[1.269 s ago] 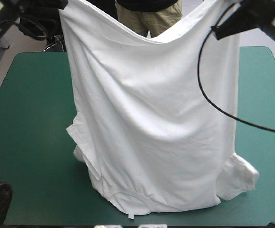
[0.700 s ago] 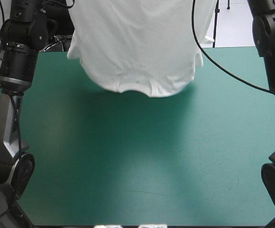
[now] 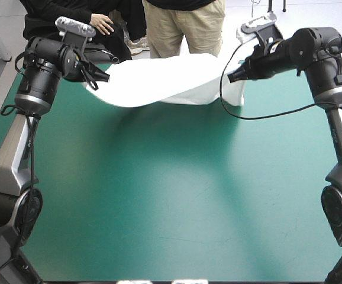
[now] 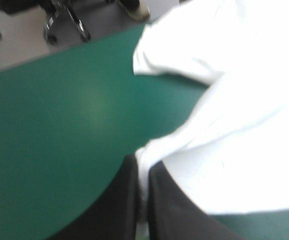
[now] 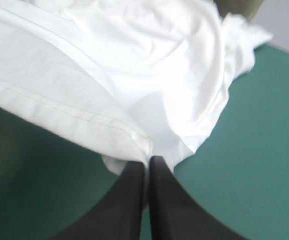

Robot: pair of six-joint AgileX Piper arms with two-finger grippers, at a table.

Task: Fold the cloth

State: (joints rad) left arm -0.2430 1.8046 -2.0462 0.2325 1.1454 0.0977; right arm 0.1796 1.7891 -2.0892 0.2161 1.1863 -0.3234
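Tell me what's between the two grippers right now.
The white T-shirt hangs between the left gripper and right gripper, each holding one end; the high view shows it.

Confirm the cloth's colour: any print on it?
Plain white T-shirt, no print visible; it shows best in the right wrist view.

High overview; both wrist close-ups on T-shirt [image 3: 159,89]

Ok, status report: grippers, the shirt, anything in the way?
Left gripper shut on the T-shirt. Right gripper shut on it too. T-shirt slung between them, sagging, near the table's far edge. Nothing seen in the way.
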